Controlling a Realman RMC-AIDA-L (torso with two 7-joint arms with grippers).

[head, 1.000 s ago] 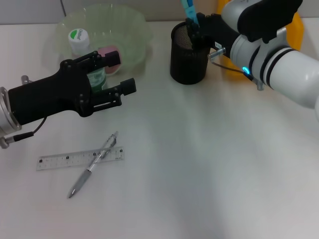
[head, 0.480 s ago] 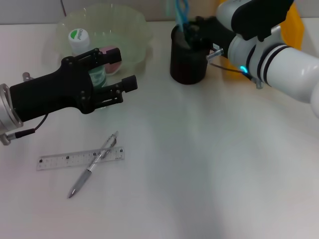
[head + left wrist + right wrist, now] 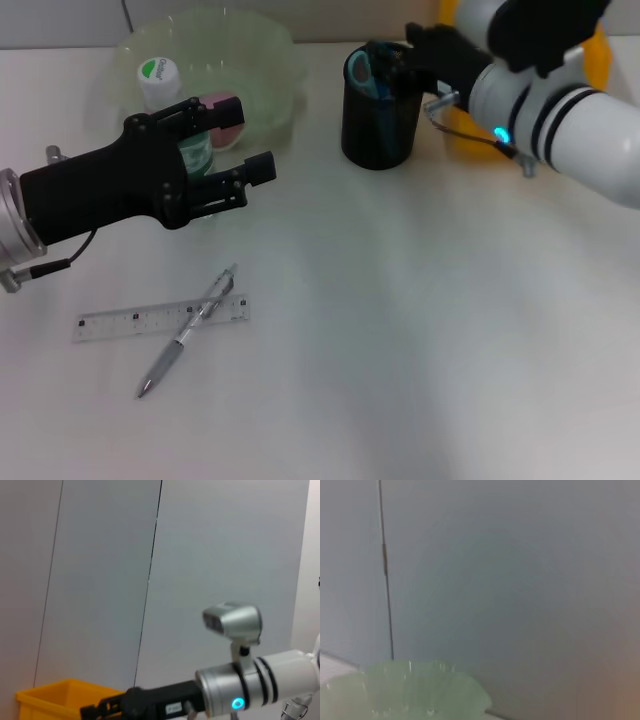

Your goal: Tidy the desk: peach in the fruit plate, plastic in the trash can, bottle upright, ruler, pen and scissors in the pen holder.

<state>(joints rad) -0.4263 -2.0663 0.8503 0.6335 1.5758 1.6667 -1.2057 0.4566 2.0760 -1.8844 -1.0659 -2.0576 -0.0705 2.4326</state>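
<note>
since a second ago the blue-handled scissors [image 3: 362, 70] have dropped from above the rim into the black mesh pen holder [image 3: 378, 110], only the handles showing. the right gripper [image 3: 392, 62] sits at the holder's rim; whether its fingers are parted i cannot tell. the left wrist view alone shows that arm side-on beside the yellow trash can [image 3: 60, 700]. the left gripper [image 3: 235, 142], fingers spread, flanks the upright bottle [image 3: 160, 80] before the green fruit plate [image 3: 262, 60], hiding part of the peach [image 3: 212, 104]. the pen [image 3: 188, 330] lies across the ruler [image 3: 110, 322].
</note>
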